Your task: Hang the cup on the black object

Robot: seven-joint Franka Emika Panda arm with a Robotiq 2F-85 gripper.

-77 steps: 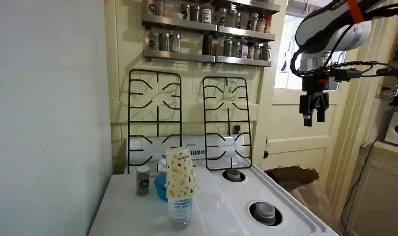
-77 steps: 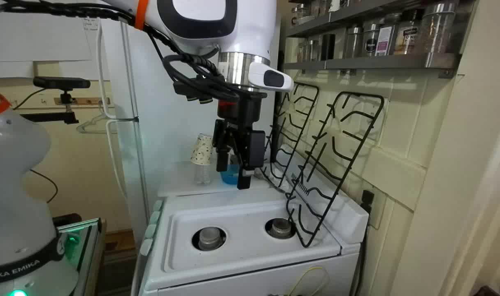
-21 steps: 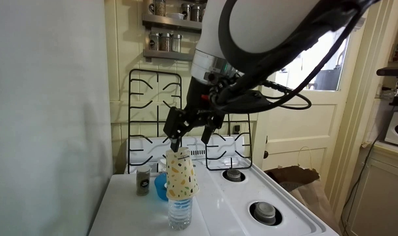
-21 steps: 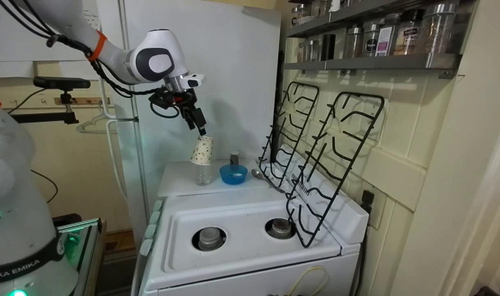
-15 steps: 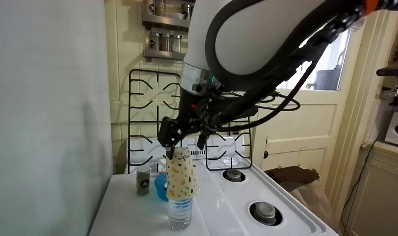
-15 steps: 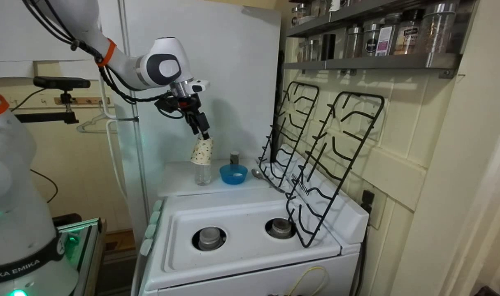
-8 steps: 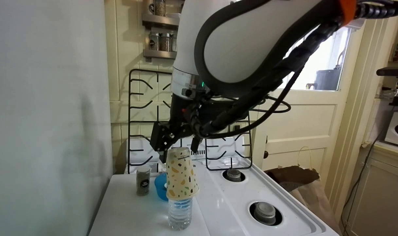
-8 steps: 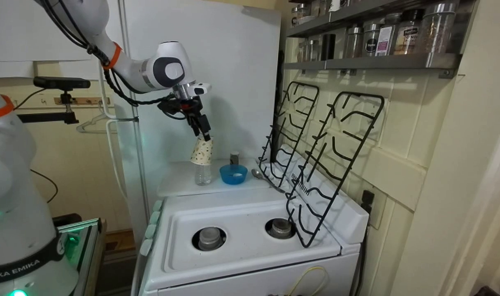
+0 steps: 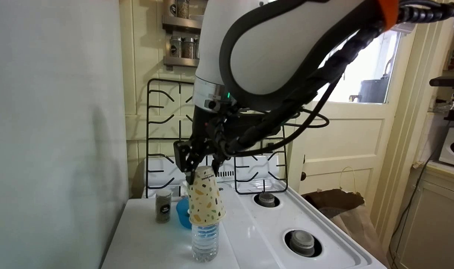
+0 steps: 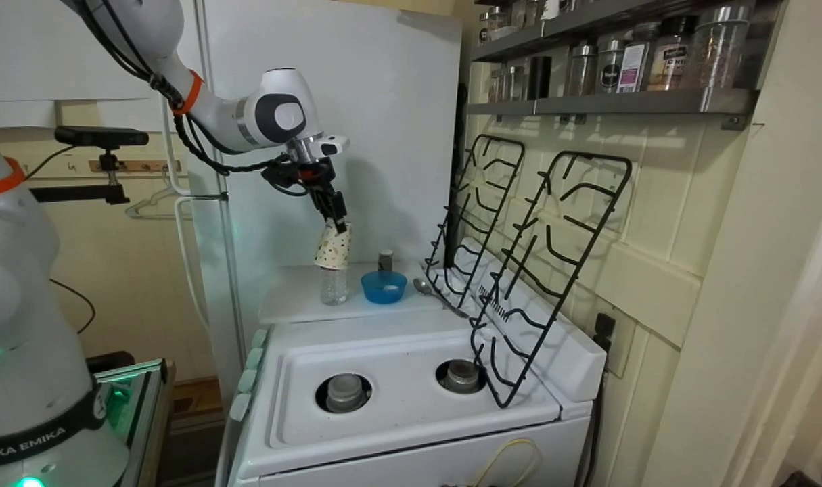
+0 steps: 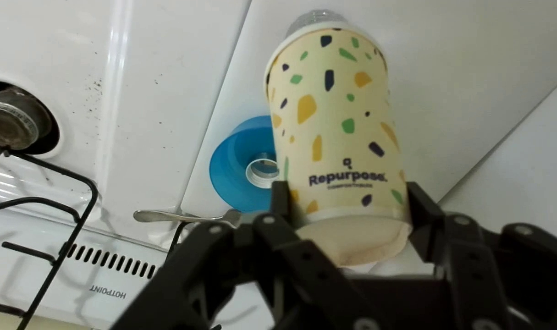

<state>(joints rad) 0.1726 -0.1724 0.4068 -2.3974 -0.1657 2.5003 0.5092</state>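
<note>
So, we have the gripper (image 11: 347,206) closed on the cup (image 11: 338,128), touching both its sides near the narrow end; the cup is upside down and slightly tilted, its mouth over the top of the bottle (image 9: 205,244); whether it rests there or hangs clear, we cannot tell; the bottle stands upright on the white surface (image 9: 144,235), near the bowl (image 10: 383,289); near the bowl we also see the jar (image 9: 163,207) and the spoon (image 10: 422,286). In both exterior views the grate (image 10: 564,295) leans at the back of the stove (image 10: 404,406), beside the rear burner (image 10: 461,374), well apart from the cup; its twin (image 9: 163,138) leans alongside, nearer the cup.
</note>
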